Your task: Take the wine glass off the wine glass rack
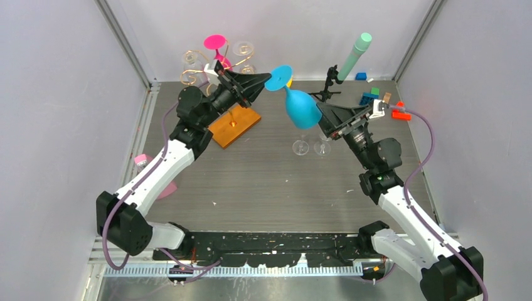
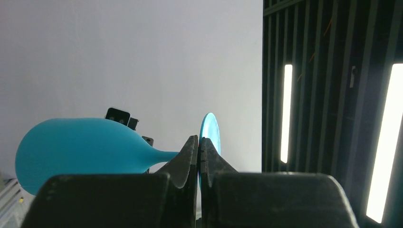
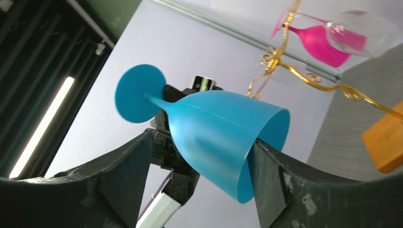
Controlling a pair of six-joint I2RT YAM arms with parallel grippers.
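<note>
Near the table's (image 1: 263, 188) far right corner I see a black tripod stand (image 1: 325, 94) carrying a tilted mint-green tube (image 1: 352, 56), with small blue, green and orange blocks (image 1: 370, 97) beside it. Two clear glasses (image 1: 301, 148) stand right of centre. Something pink (image 1: 142, 160) sits at the left edge, partly hidden.

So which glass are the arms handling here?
Look above the table, between the gold wine glass rack and the right arm. There the blue wine glass hangs tilted in mid-air, opaque, unlike the clear glasses on the rack.
</note>
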